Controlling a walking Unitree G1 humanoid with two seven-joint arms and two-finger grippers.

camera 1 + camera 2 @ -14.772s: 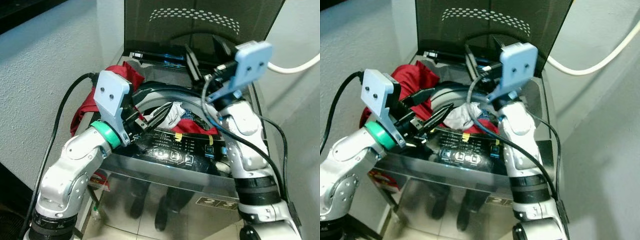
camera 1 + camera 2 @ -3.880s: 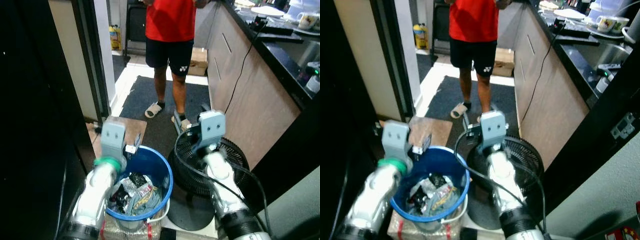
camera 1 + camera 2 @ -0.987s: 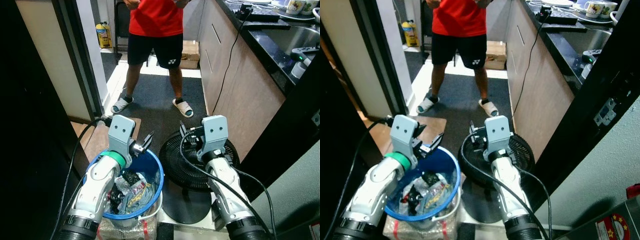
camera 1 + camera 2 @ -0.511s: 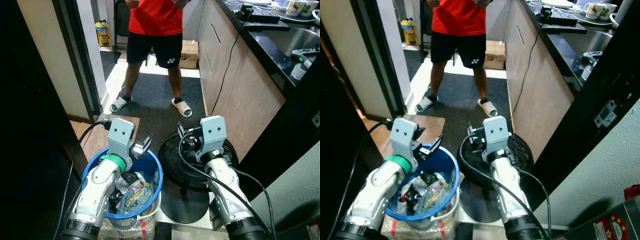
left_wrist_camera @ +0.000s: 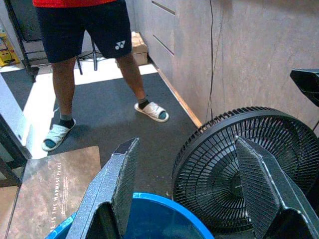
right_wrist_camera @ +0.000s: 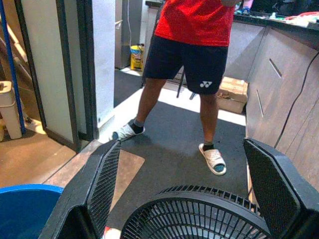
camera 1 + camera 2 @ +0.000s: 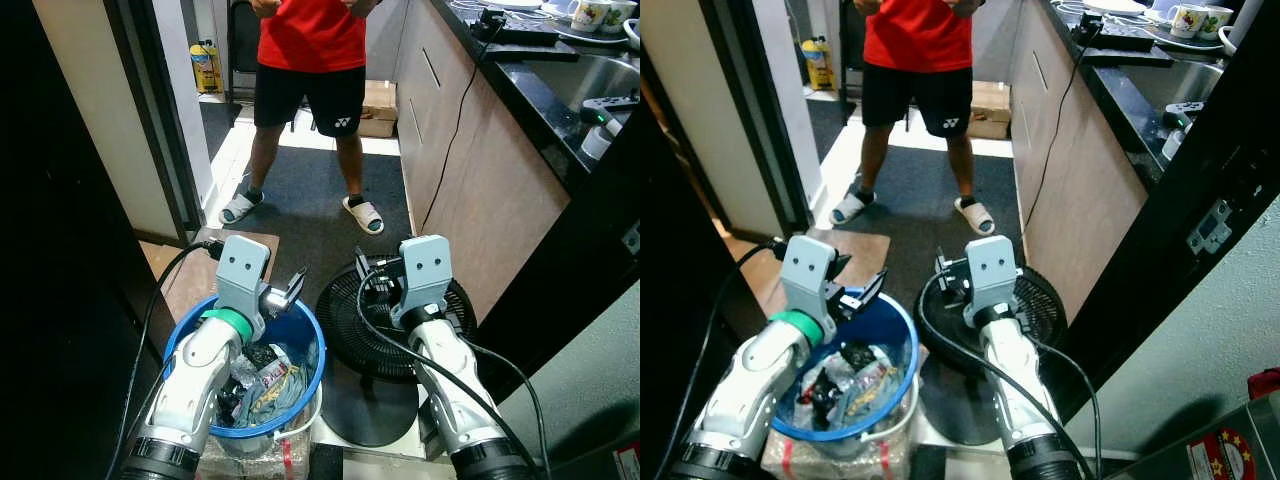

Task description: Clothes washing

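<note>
Now, from the head, the left gripper (image 7: 290, 285) hangs with fingers apart over the far rim of the blue bucket (image 7: 303, 381), and plastic bags and odds and ends lie below it. I think keeping both arms still comes next. In the right wrist view, the right gripper (image 6: 182, 179) is spread wide above the black fan (image 6: 194, 213) beside the bucket.

Silver arms, green left wrist band (image 7: 222, 322), black cables.

Glossy blue plastic bucket (image 7: 305, 345), black wire-grille fan (image 7: 345, 325), matt dark mat (image 7: 310, 215), ribbed black fingers (image 5: 122, 184)
</note>
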